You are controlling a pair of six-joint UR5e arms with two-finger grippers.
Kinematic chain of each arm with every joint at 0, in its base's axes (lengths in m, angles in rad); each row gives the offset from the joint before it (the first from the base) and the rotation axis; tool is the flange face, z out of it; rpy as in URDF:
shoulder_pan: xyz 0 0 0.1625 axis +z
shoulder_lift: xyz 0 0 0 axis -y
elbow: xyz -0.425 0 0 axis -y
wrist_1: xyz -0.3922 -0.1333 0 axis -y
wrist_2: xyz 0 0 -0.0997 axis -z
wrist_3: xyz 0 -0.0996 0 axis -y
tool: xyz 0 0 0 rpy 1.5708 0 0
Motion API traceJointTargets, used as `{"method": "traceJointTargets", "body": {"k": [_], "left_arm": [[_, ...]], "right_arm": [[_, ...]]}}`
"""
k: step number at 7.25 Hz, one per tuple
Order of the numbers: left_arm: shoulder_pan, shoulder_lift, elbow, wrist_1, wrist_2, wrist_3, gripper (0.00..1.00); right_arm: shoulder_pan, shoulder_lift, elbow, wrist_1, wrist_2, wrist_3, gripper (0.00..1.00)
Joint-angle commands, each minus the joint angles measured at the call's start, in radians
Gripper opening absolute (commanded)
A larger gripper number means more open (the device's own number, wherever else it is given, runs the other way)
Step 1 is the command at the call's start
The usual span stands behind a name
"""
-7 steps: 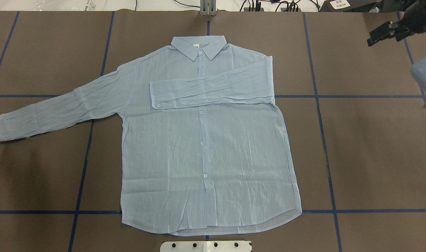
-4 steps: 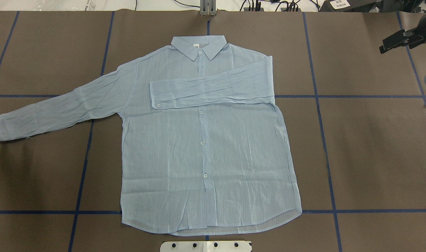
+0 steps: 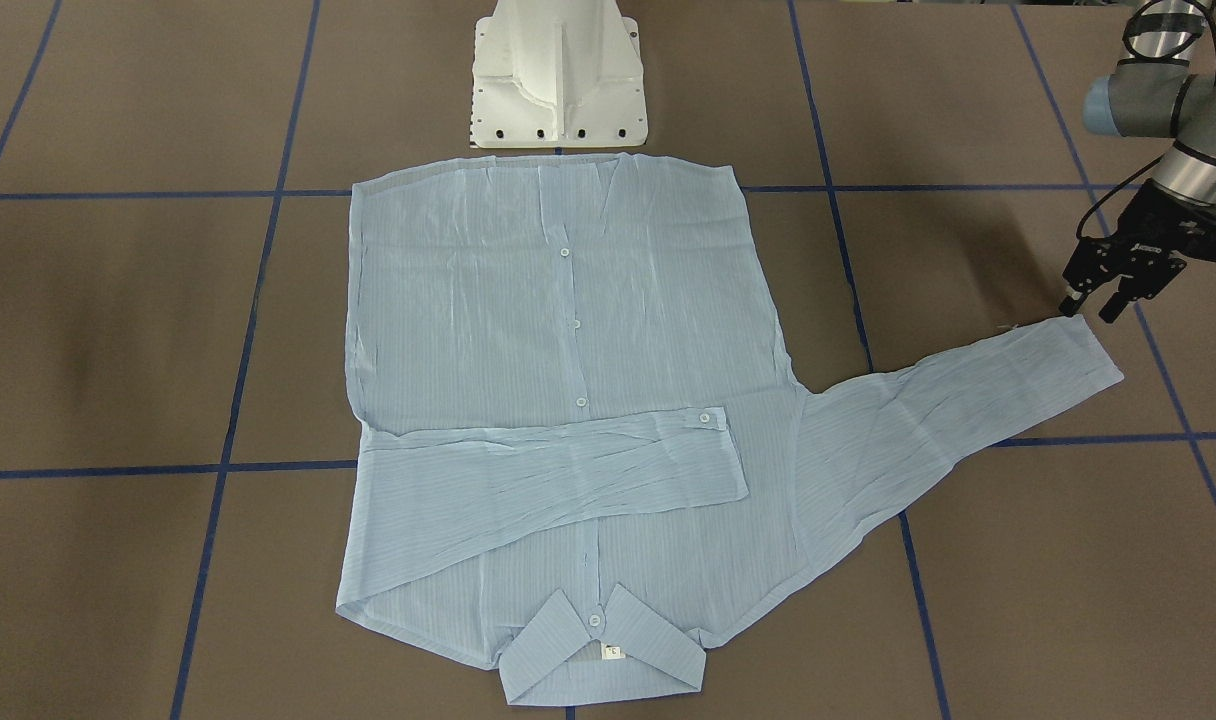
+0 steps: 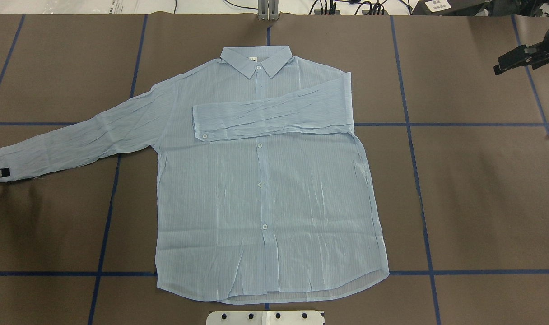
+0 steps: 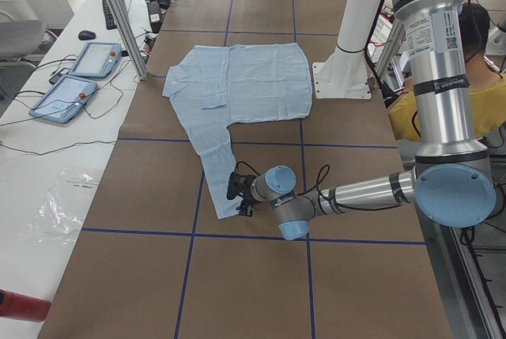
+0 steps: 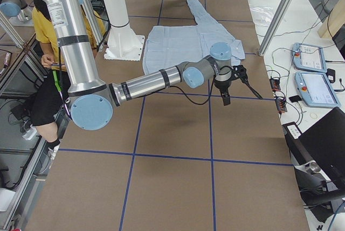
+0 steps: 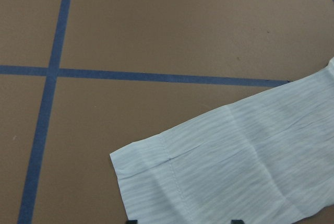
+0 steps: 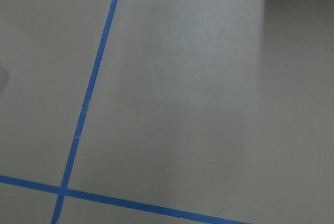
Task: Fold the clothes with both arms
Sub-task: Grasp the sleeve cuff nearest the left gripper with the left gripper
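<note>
- Since one sleeve [image 4: 274, 115] already lies folded across the chest, the job now looks like folding the other sleeve [image 4: 76, 144], the one that sticks out long to the left.
- The shirt [image 4: 265, 194] lies flat and face up in the middle of the table [image 4: 482, 203]. Its buttons [image 4: 258, 184] are done up, its collar [image 4: 256, 61] is at the far side, and its bottom edge is near the robot.
- The left gripper [image 3: 1090, 308] is down low at the very end of the long sleeve, right by the cuff [image 7: 156, 172]. Its two fingers [image 3: 1072, 300] are spread wide and there is nothing in them. In the left wrist view the cuff lies between the finger tips, so I think it is lined up for a grab.
- The right gripper [image 4: 516, 61] is far off at the right side of the table, well away from the shirt. Its fingers are wide apart. I see nothing in it.
- Next, I think the left gripper has to go down the last little bit, pinch the cuff, lift it, and carry it right across the chest to lie by the first sleeve. The cloth is thin, so it should pinch only the sleeve and not drag the whole shirt.
- Inside the collar is a small white label [image 3: 613, 652]. It has a dark mark on it, too small to read. I can read no other writing on the shirt.
</note>
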Motion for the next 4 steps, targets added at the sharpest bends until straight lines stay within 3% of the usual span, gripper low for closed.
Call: {"method": "traceJointTargets", "body": {"k": [1,4], "left_arm": [[0.021,-0.001,0.012,0.001,0.012,0.004,0.69],[0.041,-0.001,0.022,0.001,0.035,0.007,0.68]], "right_arm": [[0.0,-0.001,0.001,0.001,0.0,0.003,1.0],[0.0,-0.007,0.01,0.001,0.0,0.004,1.0]]}}
